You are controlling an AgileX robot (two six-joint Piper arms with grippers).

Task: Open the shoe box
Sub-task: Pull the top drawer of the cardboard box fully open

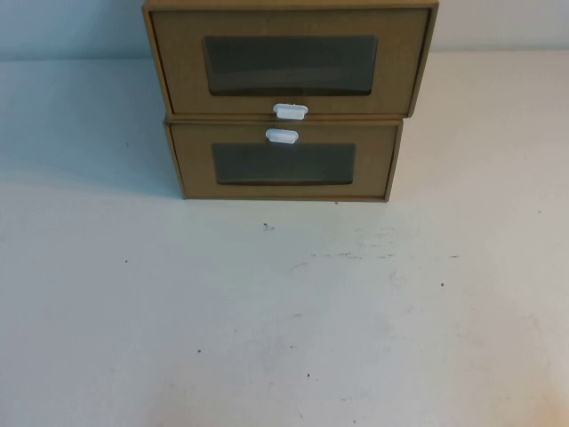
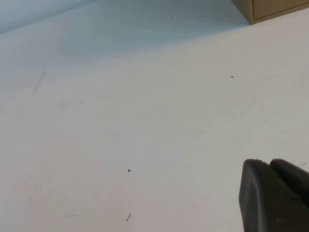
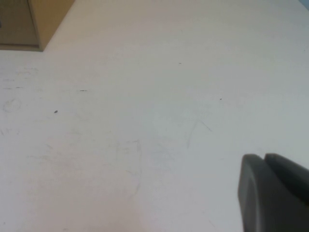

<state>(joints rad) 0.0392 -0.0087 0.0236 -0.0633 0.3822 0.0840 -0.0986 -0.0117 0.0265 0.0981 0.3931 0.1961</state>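
Closest to the lens are the dark tips of my own hands. The left hand (image 2: 270,193) hangs low over the bare white desk (image 1: 284,320) with its two fingers pressed together on nothing. The right hand (image 3: 265,188) hangs the same way on its side, shut and empty. What I have to open stands at the far edge of the desk, well apart from both hands: two brown shoe boxes in a stack, the upper shoe box (image 1: 290,62) resting on the lower shoe box (image 1: 283,162). Each has a small white pull tab; the upper tab (image 1: 290,111) sits at the foot of its front and the lower tab (image 1: 282,136) at the head of its front, so the two lie near each other. Both fronts look flush and closed, so I judge the task not yet begun and the approach to be the step in hand. Next I must settle on one box, carry a hand across the open desk, spread its fingers and line them up on that narrow tab without catching its neighbour; a pull may drag the stack, so bracing it could help. The high view gives me the whole stack and both tabs but neither arm. Each wrist view gives me one hand and only a box corner (image 2: 275,7) (image 3: 43,19), probably the lower box, with no tab.
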